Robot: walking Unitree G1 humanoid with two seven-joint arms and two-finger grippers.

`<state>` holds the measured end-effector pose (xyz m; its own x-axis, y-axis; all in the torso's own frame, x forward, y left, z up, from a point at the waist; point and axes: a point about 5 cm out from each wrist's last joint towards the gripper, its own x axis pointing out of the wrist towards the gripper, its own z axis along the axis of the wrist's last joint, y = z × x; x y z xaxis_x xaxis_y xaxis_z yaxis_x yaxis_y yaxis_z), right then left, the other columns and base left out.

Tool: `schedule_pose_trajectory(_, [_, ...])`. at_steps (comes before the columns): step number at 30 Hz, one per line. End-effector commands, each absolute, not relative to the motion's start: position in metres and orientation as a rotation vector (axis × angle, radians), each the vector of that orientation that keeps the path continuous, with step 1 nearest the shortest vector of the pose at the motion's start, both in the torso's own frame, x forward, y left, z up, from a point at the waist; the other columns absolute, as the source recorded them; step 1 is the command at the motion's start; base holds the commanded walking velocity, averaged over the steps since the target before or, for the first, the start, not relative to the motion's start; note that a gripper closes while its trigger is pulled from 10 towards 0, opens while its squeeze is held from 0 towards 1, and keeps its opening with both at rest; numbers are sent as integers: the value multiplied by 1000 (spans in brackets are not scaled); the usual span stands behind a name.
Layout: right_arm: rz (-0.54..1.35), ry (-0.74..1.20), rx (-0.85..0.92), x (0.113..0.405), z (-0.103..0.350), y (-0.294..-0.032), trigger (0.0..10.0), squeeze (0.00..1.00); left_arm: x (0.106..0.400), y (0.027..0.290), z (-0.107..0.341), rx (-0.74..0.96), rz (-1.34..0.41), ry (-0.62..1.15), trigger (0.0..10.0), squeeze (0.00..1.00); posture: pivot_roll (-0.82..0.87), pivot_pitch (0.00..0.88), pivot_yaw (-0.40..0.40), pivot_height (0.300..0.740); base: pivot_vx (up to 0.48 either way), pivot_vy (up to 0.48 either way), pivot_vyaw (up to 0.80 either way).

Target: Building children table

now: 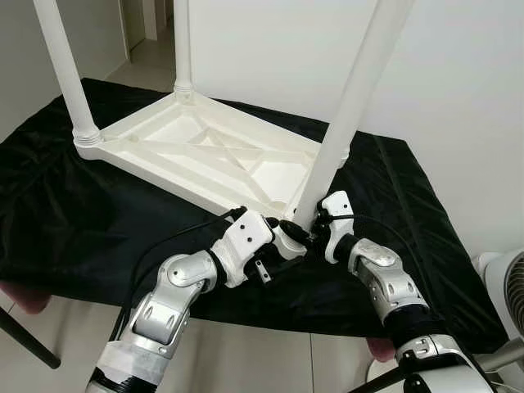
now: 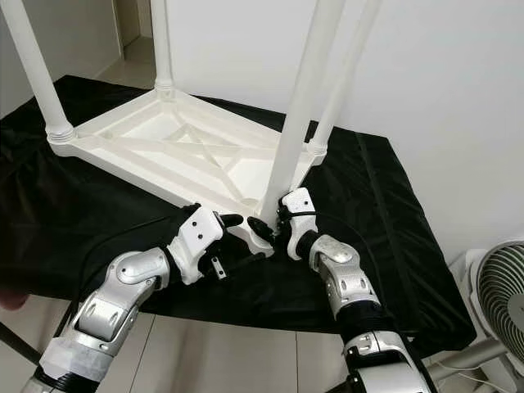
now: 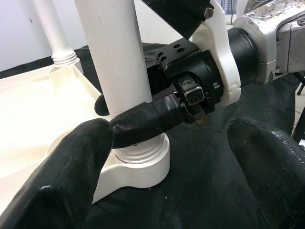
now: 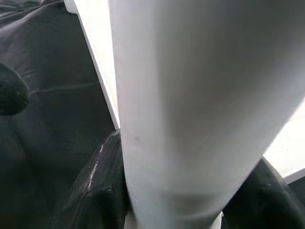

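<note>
The white plastic children's table (image 1: 205,155) lies upside down on the black-draped tabletop (image 1: 65,221), ribbed underside hollow and legs upright. The right gripper (image 2: 274,223) has its jaws clamped around the near white round leg (image 1: 348,115), low by its threaded socket. From the left wrist, the left gripper (image 3: 169,157) has its jaws wide beside that socket.

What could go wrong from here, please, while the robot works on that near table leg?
1. The right gripper is closed on the near leg low down, close to its threaded base; the tall leg could tilt and cross-thread in its socket.
2. The left gripper hangs open right beside it, so the two could collide.
3. The upturned tabletop lies on a loose black cloth and might slide under twisting.
</note>
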<state>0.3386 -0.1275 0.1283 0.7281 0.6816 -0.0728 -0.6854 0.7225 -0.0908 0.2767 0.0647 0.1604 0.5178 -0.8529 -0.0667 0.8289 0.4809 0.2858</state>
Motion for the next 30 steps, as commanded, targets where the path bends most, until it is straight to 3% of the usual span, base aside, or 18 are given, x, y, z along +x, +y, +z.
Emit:
schedule_pose_trajectory(1, [768, 28, -129, 338, 127, -129, 0, 0, 276, 63, 161, 288, -984, -98, 10000, 0, 38, 0, -140, 740, 0, 0, 0])
schedule_pose_trajectory(2, [748, 18, -119, 338, 128, -130, 471, 0, 276, 63, 161, 289, -985, -99, 10000, 0, 35, 0, -141, 740, 0, 0, 0])
schedule_pose_trajectory(5, [722, 7, -108, 339, 129, -131, 471, 0, 276, 64, 161, 289, -987, -99, 10000, 0, 35, 0, -141, 740, 0, 0, 0])
schedule_pose_trajectory(6, [698, -12, -93, 336, 131, -130, 10000, 0, 276, 63, 161, 289, -987, -98, 10000, 0, 32, 0, -142, 740, 0, 0, 0])
schedule_pose_trajectory(19, [393, -75, 26, 312, 140, -105, 10000, 0, 274, 62, 159, 281, -995, -93, 10000, 0, 19, 0, -143, 740, 0, 0, 0])
schedule_pose_trajectory(22, [154, -57, 52, 308, 139, -101, 10000, 0, 274, 61, 159, 280, -999, -92, 10000, 0, 16, 0, -142, 740, 0, 0, 0])
schedule_pose_trajectory(26, [2, -49, 91, 303, 138, -99, 10000, 0, 273, 60, 159, 281, -1000, -94, 10000, 0, 19, 0, -145, 740, 0, 0, 0])
schedule_pose_trajectory(30, [18, -62, 90, 300, 143, -100, 10000, 0, 273, 60, 159, 273, -995, -93, 10000, 0, 14, 0, -148, 740, 0, 0, 0])
